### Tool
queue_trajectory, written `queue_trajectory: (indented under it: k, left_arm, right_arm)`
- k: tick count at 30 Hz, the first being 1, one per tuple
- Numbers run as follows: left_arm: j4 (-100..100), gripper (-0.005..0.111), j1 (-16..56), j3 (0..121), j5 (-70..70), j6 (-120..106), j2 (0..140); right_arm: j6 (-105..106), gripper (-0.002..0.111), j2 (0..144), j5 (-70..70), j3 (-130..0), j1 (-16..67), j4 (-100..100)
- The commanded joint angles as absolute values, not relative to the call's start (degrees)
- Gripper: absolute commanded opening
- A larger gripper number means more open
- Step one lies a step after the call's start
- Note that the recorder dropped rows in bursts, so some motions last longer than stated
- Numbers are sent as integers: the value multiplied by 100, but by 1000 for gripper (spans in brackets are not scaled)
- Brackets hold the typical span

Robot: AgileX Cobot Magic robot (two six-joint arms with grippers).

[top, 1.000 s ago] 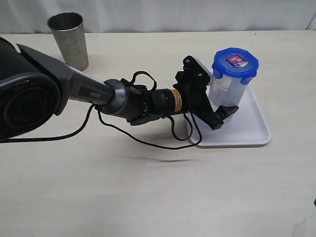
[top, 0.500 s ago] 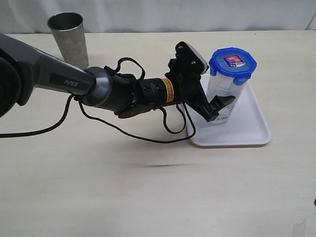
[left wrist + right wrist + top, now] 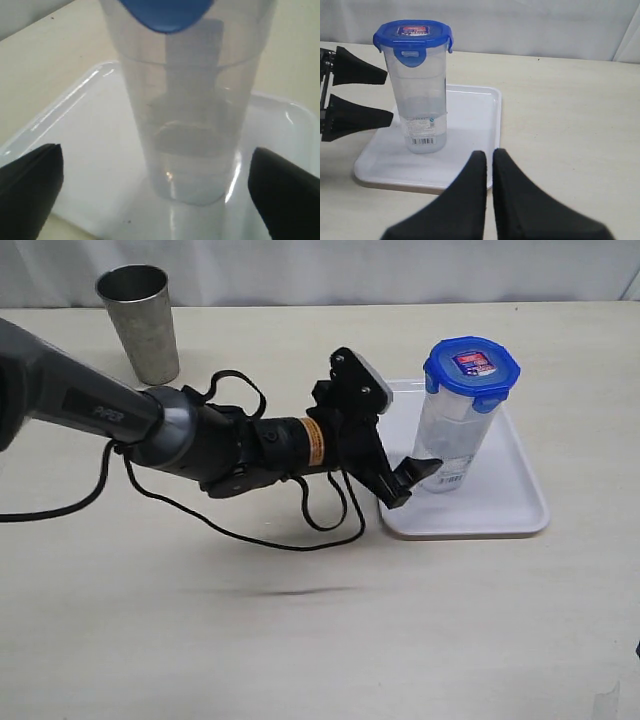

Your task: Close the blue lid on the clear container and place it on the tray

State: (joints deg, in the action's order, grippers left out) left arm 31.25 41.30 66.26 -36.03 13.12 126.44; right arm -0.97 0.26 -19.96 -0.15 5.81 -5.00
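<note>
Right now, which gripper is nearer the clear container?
Left. The left gripper, fingers open, sits right beside the clear container on the tray; the right gripper, fingers shut, hangs well back from it.

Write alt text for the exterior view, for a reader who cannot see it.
A tall clear container, topped with a blue lid, stands upright on a white tray. The left gripper reaches in from the left, jaws open beside the container's base, not gripping it. A grey metal cup stands at far left.
</note>
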Motion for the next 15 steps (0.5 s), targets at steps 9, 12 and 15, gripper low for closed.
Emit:
queue_trajectory:
  k: [9, 12, 15]
  left_arm:
    - [2978, 93, 3802, 5789, -726, 1496, 10202]
    - [2900, 93, 3802, 5789, 641, 1822, 9568]
    - [2726, 93, 3802, 5789, 1842, 1822, 8978]
  right_arm:
    - [-65, 5, 0, -1985, 0, 548, -498]
    - [-65, 5, 0, -1985, 0, 548, -498]
    - [-65, 5, 0, -1985, 0, 548, -498]
